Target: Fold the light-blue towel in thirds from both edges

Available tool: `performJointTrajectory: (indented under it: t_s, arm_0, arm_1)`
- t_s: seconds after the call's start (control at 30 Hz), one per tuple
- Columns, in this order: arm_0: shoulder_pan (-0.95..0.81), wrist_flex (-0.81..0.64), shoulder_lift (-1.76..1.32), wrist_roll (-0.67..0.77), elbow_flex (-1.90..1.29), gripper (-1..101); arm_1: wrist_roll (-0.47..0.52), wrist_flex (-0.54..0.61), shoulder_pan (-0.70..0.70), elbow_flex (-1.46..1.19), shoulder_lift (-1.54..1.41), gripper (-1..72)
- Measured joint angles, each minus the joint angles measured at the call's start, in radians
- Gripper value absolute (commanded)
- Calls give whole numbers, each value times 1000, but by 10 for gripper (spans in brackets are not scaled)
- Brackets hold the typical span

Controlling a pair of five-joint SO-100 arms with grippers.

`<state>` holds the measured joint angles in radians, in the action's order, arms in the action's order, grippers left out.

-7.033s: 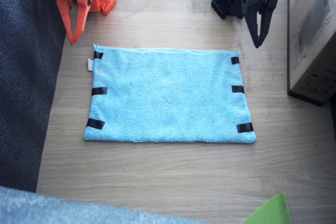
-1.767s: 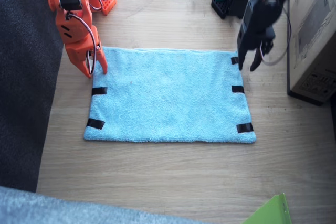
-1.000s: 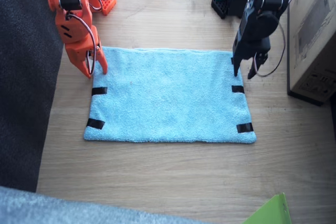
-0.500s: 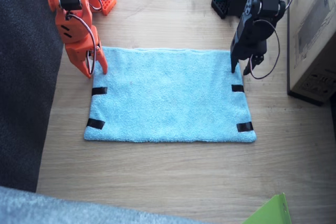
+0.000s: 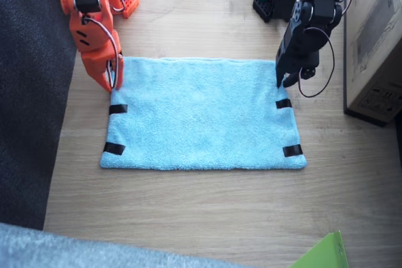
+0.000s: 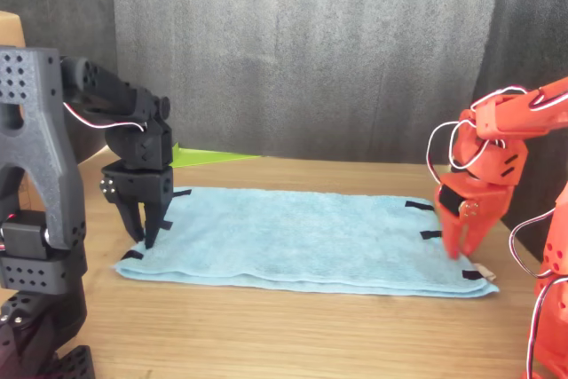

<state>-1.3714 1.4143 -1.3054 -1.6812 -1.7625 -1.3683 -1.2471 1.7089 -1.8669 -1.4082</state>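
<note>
Light-blue towel (image 5: 201, 114) lies flat; both claws poised at its edges.

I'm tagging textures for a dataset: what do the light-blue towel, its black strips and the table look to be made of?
The light-blue towel looks like soft terry cloth, with a fuzzy, matte looped pile. The black strips at its short edges look like smooth, flat tape, though fabric cannot be ruled out. The table looks like pale wood or wood-look laminate, with faint grain lines and a low sheen.
</note>
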Motion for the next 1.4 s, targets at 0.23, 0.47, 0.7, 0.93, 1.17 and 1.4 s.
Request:
performJointTrajectory:
  t_s: [0.23,0.47,0.7,0.93,1.17,1.4]
  arm_0:
    - [0,-12,-12,20,-17,-1]
    - [0,-14,-17,20,-17,-2]
    - [3,-14,-31,20,-18,-2]
    - [5,-35,-31,20,-29,-2]
    - [14,-40,-32,23,-35,-2]
    - [18,-40,-32,26,-35,-2]
  arm_1:
    - [0,0,14,-2,0,0]
    - [0,0,48,-2,-5,0]
    - [20,-89,100,60,-77,0]
    - [38,-227,158,218,-98,0]
    - [38,-316,241,385,-74,0]
    - [12,-434,353,604,46,0]
